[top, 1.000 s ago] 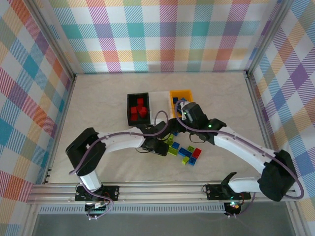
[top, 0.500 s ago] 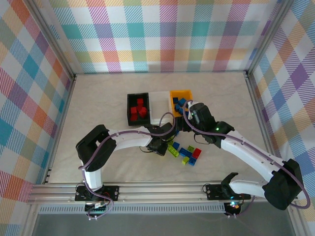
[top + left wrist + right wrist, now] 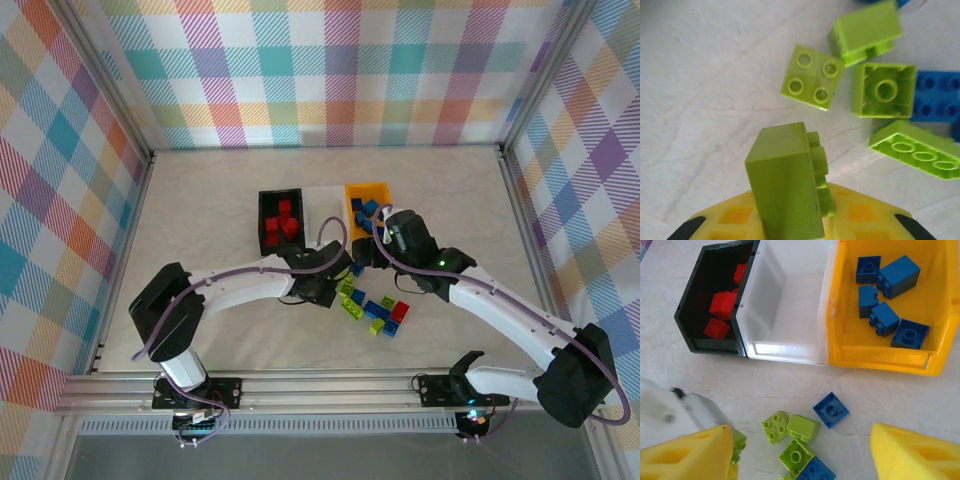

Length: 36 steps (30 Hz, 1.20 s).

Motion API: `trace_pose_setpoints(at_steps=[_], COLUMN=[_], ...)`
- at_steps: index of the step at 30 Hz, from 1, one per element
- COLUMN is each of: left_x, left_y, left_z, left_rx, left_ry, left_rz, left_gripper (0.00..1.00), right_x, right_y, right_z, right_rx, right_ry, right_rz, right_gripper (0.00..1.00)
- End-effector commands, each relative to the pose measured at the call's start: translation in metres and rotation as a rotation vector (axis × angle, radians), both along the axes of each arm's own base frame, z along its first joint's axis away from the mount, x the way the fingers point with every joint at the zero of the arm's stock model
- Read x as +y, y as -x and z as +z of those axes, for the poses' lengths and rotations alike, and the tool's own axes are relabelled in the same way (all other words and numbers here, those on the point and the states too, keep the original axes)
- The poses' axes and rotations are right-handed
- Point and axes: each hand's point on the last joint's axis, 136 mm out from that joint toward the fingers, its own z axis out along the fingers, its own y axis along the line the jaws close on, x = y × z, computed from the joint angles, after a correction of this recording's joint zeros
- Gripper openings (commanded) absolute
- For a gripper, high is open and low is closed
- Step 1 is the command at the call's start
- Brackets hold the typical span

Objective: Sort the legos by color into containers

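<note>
My left gripper (image 3: 790, 217) is shut on a lime green lego (image 3: 787, 180), held above the table beside several loose lime legos (image 3: 812, 77) and a blue one (image 3: 937, 97). In the top view the left gripper (image 3: 328, 288) sits at the left edge of the lego pile (image 3: 375, 310). My right gripper (image 3: 800, 455) stands open above a loose blue lego (image 3: 831, 410) and lime legos (image 3: 804, 427). Behind stand the black bin (image 3: 710, 345) with red legos (image 3: 722, 304), the empty white bin (image 3: 785, 295), and the orange-yellow bin (image 3: 880, 356) with several blue legos (image 3: 897, 275).
The three bins (image 3: 322, 200) stand side by side at the table's middle, just beyond both grippers. A red lego (image 3: 400, 312) lies at the pile's right side. Metal frame rails and plaid walls surround the table. Bare tabletop lies left and right of the bins.
The right gripper has barely moved. The left gripper has closed on the lime lego and risen slightly.
</note>
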Motion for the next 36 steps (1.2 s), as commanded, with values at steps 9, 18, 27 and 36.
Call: trace_pose_setpoints(at_steps=[9, 18, 27, 36], left_x=[-0.002, -0.011, -0.019, -0.023], left_y=[-0.133, -0.194, -0.136, -0.038], left_z=[0.066, 0.041, 0.076, 0.016], left_rx=[-0.139, -0.102, -0.099, 0.043], left_ry=[0.098, 0.075, 0.186, 0.164], left_rz=[0.152, 0.213, 0.143, 0.056], left_gripper=[0.24, 0.51, 0.65, 0.65], right_x=[-0.013, -0.023, -0.025, -0.028], right_y=[0.006, 0.017, 0.019, 0.015], right_z=[0.006, 0.01, 0.009, 0.005], right_rx=[-0.017, -0.025, -0.031, -0.036], right_ry=[-0.048, -0.069, -0.074, -0.073], right_rz=[-0.044, -0.056, -0.063, -0.078], right_gripper=[0.73, 0.74, 0.75, 0.75])
